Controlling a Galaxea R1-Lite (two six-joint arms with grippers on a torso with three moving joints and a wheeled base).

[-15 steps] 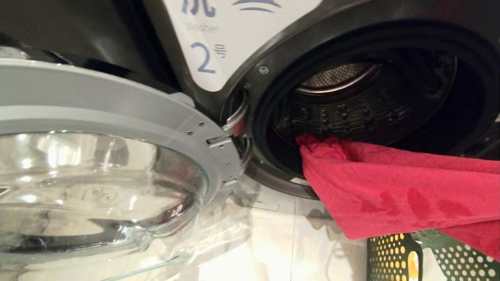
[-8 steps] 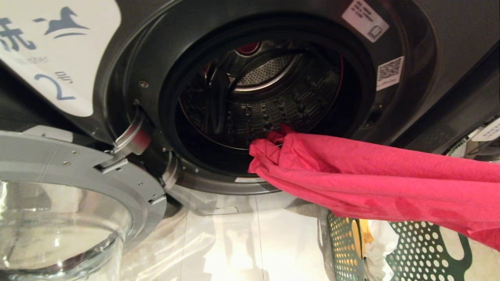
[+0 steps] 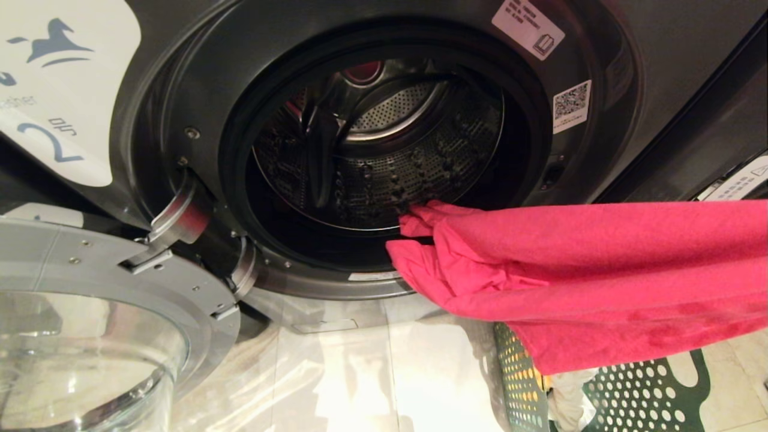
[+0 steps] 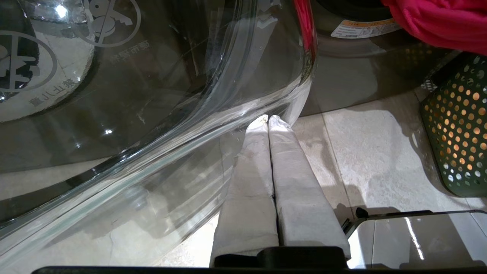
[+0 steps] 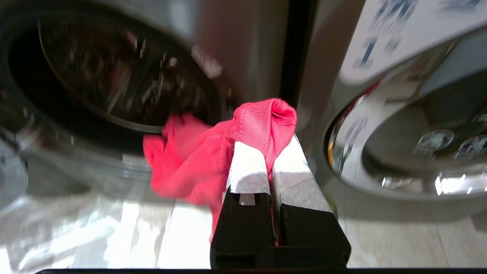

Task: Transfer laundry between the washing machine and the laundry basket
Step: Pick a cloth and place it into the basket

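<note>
**Pulling the red garment out of the drum**

My right gripper (image 5: 266, 160) pinches a fold of the red-pink garment (image 3: 576, 276); its far end lies on the washing machine (image 3: 630, 90) door lip, above the laundry basket (image 3: 648, 396). I'd carry it over the basket before releasing. Left gripper (image 4: 268, 120) pressed together, parked beside the glass door (image 4: 152, 95).

Pale glossy tiled floor (image 3: 372, 384), dark grout lines, bright glare patches. Standing directly on it: dark grey washing machine (image 3: 660, 72), front base meeting tiles; green perforated laundry basket (image 3: 648, 396) just beside machine front, toward right.
</note>
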